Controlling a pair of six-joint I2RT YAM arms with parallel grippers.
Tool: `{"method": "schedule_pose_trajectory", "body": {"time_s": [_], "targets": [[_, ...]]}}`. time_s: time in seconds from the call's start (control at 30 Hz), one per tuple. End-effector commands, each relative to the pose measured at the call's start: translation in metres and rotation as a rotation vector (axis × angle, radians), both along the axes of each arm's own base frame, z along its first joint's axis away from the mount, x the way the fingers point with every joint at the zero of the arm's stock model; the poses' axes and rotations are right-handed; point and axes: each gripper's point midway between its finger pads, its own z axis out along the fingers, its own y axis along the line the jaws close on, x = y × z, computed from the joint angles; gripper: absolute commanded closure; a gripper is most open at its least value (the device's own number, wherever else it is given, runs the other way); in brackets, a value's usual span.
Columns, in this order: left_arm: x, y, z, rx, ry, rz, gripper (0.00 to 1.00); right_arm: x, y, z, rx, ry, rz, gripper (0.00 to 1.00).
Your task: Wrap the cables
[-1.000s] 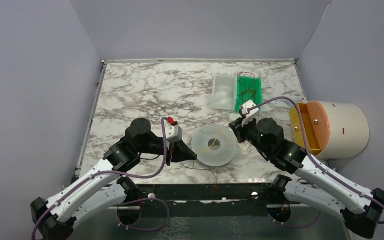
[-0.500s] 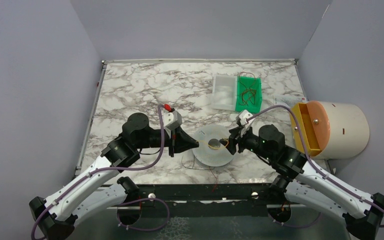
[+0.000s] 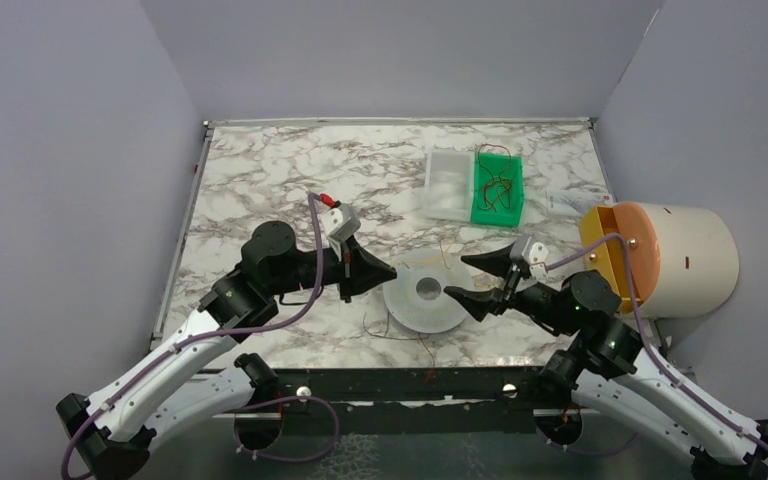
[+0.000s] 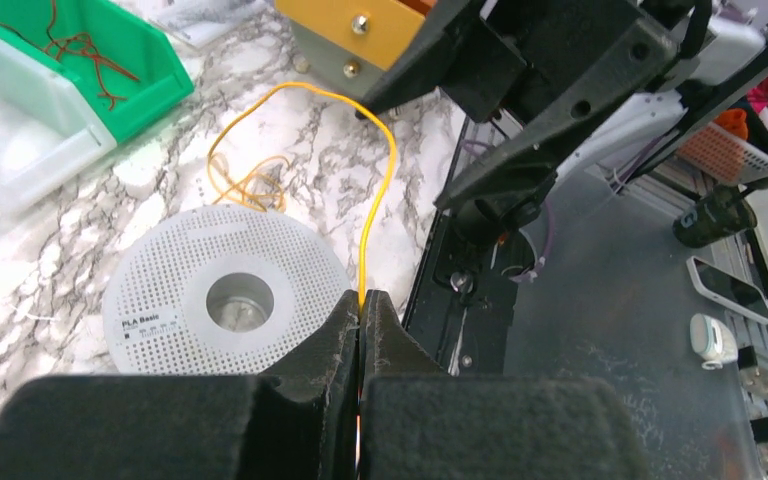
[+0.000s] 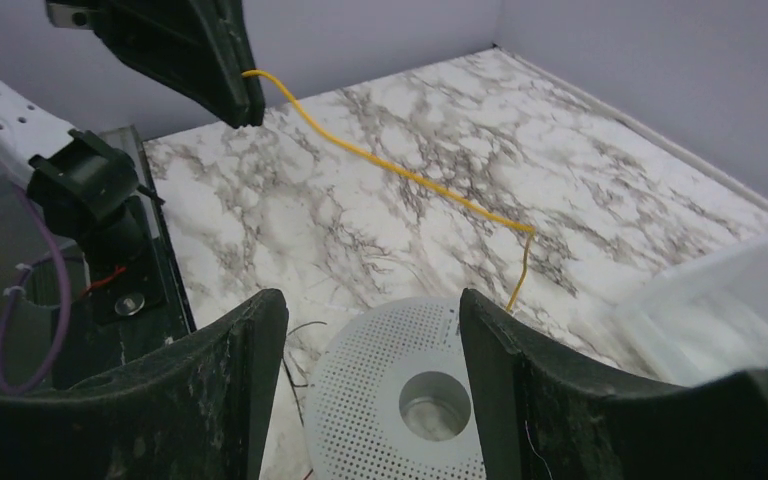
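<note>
The translucent white perforated spool (image 3: pixel 426 292) lies flat near the table's front edge. My left gripper (image 3: pixel 392 272) hovers at its left rim, shut on a yellow cable (image 4: pixel 385 160). That cable arcs up from the pinched fingertips and falls to a small tangle (image 4: pixel 250 185) beside the spool (image 4: pixel 225 300). My right gripper (image 3: pixel 465 278) stands open at the spool's right side with nothing between its fingers. In the right wrist view the spool (image 5: pixel 410 400) shows between the spread fingers and the yellow cable (image 5: pixel 410 175) stretches across. More reddish-brown cables (image 3: pixel 498 188) lie in the green bin.
A green bin (image 3: pixel 513 205) and a white tray (image 3: pixel 448 185) sit at the back right. A cream and orange cylinder (image 3: pixel 665 255) stands past the table's right edge. Thin dark wires (image 3: pixel 400 335) trail by the black front rail (image 3: pixel 410 380).
My right gripper has opened and risen slightly at the right of the spool. My left gripper, still shut on the yellow cable, has shifted slightly away from the front edge.
</note>
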Motion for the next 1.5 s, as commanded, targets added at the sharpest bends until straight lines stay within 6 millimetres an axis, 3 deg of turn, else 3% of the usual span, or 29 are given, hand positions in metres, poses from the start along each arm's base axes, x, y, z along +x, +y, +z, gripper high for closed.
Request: {"method": "schedule_pose_trajectory", "body": {"time_s": [0.0,0.33,0.6,0.77,0.97,1.47], "targets": [[0.002,0.001,0.031,-0.065,-0.016,0.030,1.00,-0.022,0.005,0.019,0.061,-0.132,0.125,0.32],[-0.002,-0.004,0.030,-0.043,0.016,-0.012,1.00,-0.028,0.009,0.056,0.119,-0.386,0.170,0.32],[-0.006,-0.005,0.030,-0.033,0.032,-0.040,1.00,-0.014,0.022,0.059,0.083,-0.457,0.162,0.34],[-0.015,-0.006,0.030,-0.034,0.041,-0.087,1.00,0.009,0.019,0.058,0.070,-0.476,0.050,0.34],[-0.022,-0.005,0.033,-0.040,0.044,-0.121,1.00,0.022,0.022,0.046,0.061,-0.460,0.007,0.34],[-0.035,-0.006,0.041,-0.079,0.059,-0.183,1.00,0.033,0.016,0.018,0.112,-0.375,-0.065,0.47]]}}
